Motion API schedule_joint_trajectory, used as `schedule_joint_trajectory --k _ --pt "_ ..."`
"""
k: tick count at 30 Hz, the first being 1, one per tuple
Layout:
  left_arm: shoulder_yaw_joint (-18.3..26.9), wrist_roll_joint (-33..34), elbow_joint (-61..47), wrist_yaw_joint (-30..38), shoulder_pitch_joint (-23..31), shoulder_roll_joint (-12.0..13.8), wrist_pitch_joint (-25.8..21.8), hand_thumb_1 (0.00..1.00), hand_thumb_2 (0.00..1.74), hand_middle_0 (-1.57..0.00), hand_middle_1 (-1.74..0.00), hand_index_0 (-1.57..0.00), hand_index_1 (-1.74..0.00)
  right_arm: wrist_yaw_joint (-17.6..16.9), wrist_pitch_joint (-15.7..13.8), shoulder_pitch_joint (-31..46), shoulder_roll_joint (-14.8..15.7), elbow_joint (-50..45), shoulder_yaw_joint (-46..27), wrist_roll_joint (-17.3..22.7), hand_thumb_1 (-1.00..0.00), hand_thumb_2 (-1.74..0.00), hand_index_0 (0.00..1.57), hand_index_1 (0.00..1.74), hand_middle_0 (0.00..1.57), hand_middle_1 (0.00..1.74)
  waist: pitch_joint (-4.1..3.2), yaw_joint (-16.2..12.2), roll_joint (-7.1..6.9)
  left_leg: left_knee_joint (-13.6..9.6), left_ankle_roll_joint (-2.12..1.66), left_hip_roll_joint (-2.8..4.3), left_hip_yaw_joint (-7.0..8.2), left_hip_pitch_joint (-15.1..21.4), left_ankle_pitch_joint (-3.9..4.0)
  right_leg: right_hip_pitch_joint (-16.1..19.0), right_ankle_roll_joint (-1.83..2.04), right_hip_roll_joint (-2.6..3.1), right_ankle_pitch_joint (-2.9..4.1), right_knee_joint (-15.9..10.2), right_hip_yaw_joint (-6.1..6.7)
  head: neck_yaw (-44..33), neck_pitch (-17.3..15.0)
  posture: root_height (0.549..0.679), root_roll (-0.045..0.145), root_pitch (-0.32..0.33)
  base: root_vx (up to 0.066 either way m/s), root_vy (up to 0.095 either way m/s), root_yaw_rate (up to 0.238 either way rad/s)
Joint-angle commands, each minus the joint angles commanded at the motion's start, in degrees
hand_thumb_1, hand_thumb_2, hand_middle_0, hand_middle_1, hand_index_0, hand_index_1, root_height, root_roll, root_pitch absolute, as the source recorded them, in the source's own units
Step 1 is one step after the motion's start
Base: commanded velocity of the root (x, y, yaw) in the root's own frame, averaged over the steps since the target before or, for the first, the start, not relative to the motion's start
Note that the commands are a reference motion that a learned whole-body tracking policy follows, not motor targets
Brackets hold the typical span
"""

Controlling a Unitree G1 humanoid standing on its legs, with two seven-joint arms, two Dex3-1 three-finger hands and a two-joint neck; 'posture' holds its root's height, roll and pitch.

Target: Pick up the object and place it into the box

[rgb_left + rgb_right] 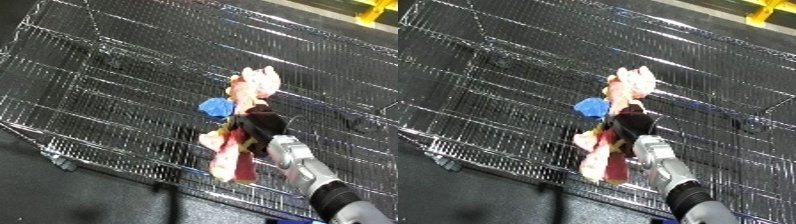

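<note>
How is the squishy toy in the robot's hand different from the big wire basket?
The toy is soft-looking and colourful, pink, red, yellow and blue; the wire bin is bare shiny metal mesh. The toy is small; the bin fills most of the view. The toy hangs gripped in the right hand; the bin sits below, touched by no hand. Both show in both eye views.

The right forearm rises from the lower right of the frame toward its centre. Its black robot hand [260,127] is curled around a toy [242,120]. No left arm shows.
</note>
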Motion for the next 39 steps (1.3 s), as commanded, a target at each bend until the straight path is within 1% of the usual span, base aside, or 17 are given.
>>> schedule_joint_trajectory --k 2,5,10,14,17,20,22,26,29,32,35,39 --pt "-0.14 -0.23 0.07 -0.19 0.00 0.20 -0.03 1.00 1.74 -1.57 -1.74 -1.57 -1.74 -0.13 -0.05 -0.01 -0.52 -0.22 0.00 -0.04 -1.00 -1.74 1.57 1.74 1.57 1.74 0.00 -0.02 0.00 0.05 -0.04 -0.01 -0.02 -0.04 0.06 0.01 0.01 -0.03 -0.04 0.06 -0.02 0.07 0.01 0.630 0.011 -0.093 -0.007 -0.011 0.010" --pt "-0.46 -0.39 0.11 -0.31 0.03 0.38 -0.03 1.00 1.74 -1.57 -1.74 -1.57 -1.74 -0.55 -0.05 0.01 -1.02 -0.39 -0.23 -0.11 -1.00 -1.74 1.57 1.74 1.57 1.74 0.00 -0.07 0.07 0.11 -0.05 -0.03 -0.12 -0.16 0.14 -0.09 0.01 -0.06 -0.09 0.23 -0.05 0.23 -0.10 0.629 0.011 -0.094 -0.013 -0.010 0.014" --pt "-0.80 -0.47 0.53 -0.19 -0.14 0.34 0.17 1.00 1.74 -1.57 -1.74 -1.57 -1.74 -1.56 0.20 0.40 -0.76 -0.37 -1.03 0.15 -1.00 -1.74 1.57 1.74 1.57 1.74 0.00 -0.21 0.16 0.20 0.02 -0.01 -0.21 -0.20 0.21 -0.24 -0.01 -0.06 -0.16 0.60 0.02 0.63 -0.24 0.628 0.011 -0.096 -0.015 -0.007 0.008" --pt "-0.59 -0.62 1.10 -0.10 -0.50 0.12 0.37 1.00 1.74 -1.57 -1.74 -1.57 -1.74 -2.14 0.38 0.36 -0.87 -0.86 -1.65 0.52 -1.00 -1.74 1.57 1.74 1.57 1.74 0.00 -0.42 0.14 -0.13 0.03 -0.03 -0.08 0.34 0.26 0.14 0.07 -0.12 -0.22 0.56 0.04 1.01 -0.32 0.629 0.013 -0.102 -0.009 -0.005 -0.006" --pt "-0.36 -0.81 1.74 -0.14 -1.00 0.07 0.54 1.00 1.74 -1.57 -1.74 -1.57 -1.74 -2.42 0.40 0.26 -2.00 -2.73 -2.23 1.24 -1.00 -1.74 1.57 1.74 1.57 1.74 0.00 -0.82 -0.02 -0.58 0.02 0.01 0.15 1.24 0.25 0.84 0.08 -0.15 -0.21 0.26 0.18 1.53 0.15 0.630 0.015 -0.110 -0.002 -0.006 -0.048" --pt "0.00 -1.05 2.50 -0.09 -1.53 -0.10 0.69 1.00 1.74 -1.57 -1.74 -1.57 -1.74 -2.84 0.28 0.46 -4.18 -6.41 -3.33 2.33 -1.00 -1.74 1.57 1.74 1.57 1.74 -0.10 -1.59 -0.38 -0.96 0.02 0.20 0.50 2.27 0.26 1.62 0.06 -0.19 -0.17 -0.06 0.29 2.13 0.95 0.630 0.017 -0.119 -0.003 -0.010 -0.079" --pt "0.19 -1.11 3.03 0.02 -1.79 -0.25 0.80 1.00 1.74 -1.57 -1.74 -1.57 -1.74 -3.33 0.11 0.97 -5.99 -9.53 -4.51 3.18 -1.00 -1.74 1.57 1.74 1.57 1.74 -0.37 -2.25 -0.65 -1.20 0.03 0.36 0.81 2.95 0.28 2.08 0.04 -0.21 -0.18 -0.23 0.39 2.54 1.40 0.631 0.018 -0.124 -0.003 -0.013 -0.089" --pt "0.38 -0.82 3.89 0.03 -1.98 -0.45 1.14 1.00 1.74 -1.57 -1.74 -1.57 -1.74 -4.44 -0.37 3.30 -10.22 -16.31 -7.79 4.31 -1.00 -1.74 1.57 1.74 1.57 1.74 -1.13 -3.95 -1.09 -1.61 0.06 0.70 1.49 4.19 0.32 2.93 -0.06 -0.20 -0.35 -0.42 0.66 2.92 2.34 0.631 0.021 -0.134 -0.007 -0.014 -0.095" --pt "0.65 -0.44 4.49 -0.15 -1.83 -0.59 1.51 1.00 1.74 -1.57 -1.74 -1.57 -1.74 -5.35 -0.68 6.62 -13.70 -21.92 -11.61 5.13 -1.00 -1.74 1.57 1.74 1.57 1.74 -1.68 -5.56 -1.25 -1.73 0.08 0.97 1.99 5.00 0.34 3.41 -0.12 -0.17 -0.46 -0.38 0.94 3.60 2.57 0.631 0.023 -0.143 -0.017 -0.019 -0.088" --pt "1.00 -0.11 4.79 -0.32 -1.39 -0.81 1.97 1.00 1.74 -1.57 -1.74 -1.57 -1.74 -6.44 -0.92 11.48 -16.45 -27.63 -16.70 6.35 -1.00 -1.74 1.57 1.74 1.57 1.74 -2.22 -7.21 -1.21 -1.83 0.14 1.21 2.44 5.70 0.37 3.81 -0.19 -0.09 -0.51 -0.34 1.34 4.91 2.57 0.631 0.025 -0.153 -0.014 -0.028 -0.069" --pt "1.18 0.31 4.97 -0.45 -0.85 -1.24 2.44 1.00 1.74 -1.57 -1.74 -1.57 -1.74 -7.82 -1.21 17.71 -18.15 -33.59 -23.16 8.13 -1.00 -1.74 1.57 1.74 1.57 1.74 -2.77 -9.01 -0.99 -2.06 0.20 1.40 2.95 6.38 0.47 4.19 -0.23 -0.06 -0.41 -0.44 1.73 6.58 2.41 0.631 0.029 -0.164 -0.018 -0.034 -0.082" --pt "1.25 0.89 4.92 -0.65 -0.13 -2.14 3.07 1.00 1.74 -1.57 -1.74 -1.57 -1.74 -9.73 -1.84 27.12 -18.56 -41.45 -32.65 9.47 -1.00 -1.74 1.57 1.74 1.57 1.74 -3.56 -11.42 -0.57 -2.24 0.24 1.52 3.60 7.15 0.54 4.91 -0.33 -0.06 -0.13 -0.91 2.14 9.70 2.82 0.632 0.034 -0.178 -0.012 -0.028 -0.072"
